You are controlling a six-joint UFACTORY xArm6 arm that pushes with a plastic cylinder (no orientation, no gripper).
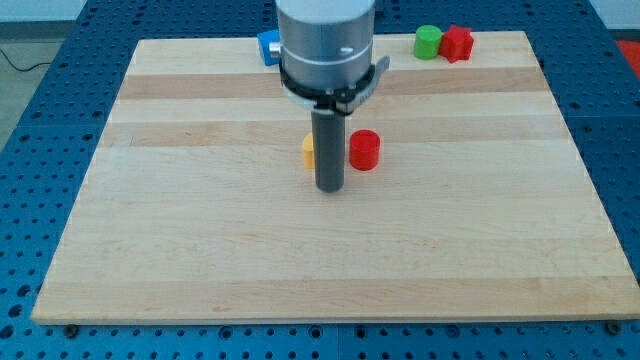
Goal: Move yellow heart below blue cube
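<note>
At the view's top, left of centre, the blue cube (268, 46) sits near the far edge of the desk (200, 250), half hidden behind the arm's grey body. Below it, toward the middle of the board, a sliver of the yellow heart (308, 151) shows at the left side of the rod; most of it is covered, so its shape cannot be confirmed from here. My tip (330, 188) rests on the wood just below and slightly right of that yellow block, seemingly touching or nearly touching it. The tool is a plain rod with nothing to open or close, and it holds nothing. Just right of the rod stands a red cylinder (364, 150), close beside the yellow block. Far off at the view's top right, a green block (428, 42) and a red block (457, 43) sit together, well clear of the work.

The step in hand looks like positioning for the push. The heart lies lower than the cube but a little right of it, so the next move probably calls for keeping my tip at the heart's near, lower-right side and pushing it toward the far edge and slightly left, to just below the cube, keeping the red cylinder undisturbed.
</note>
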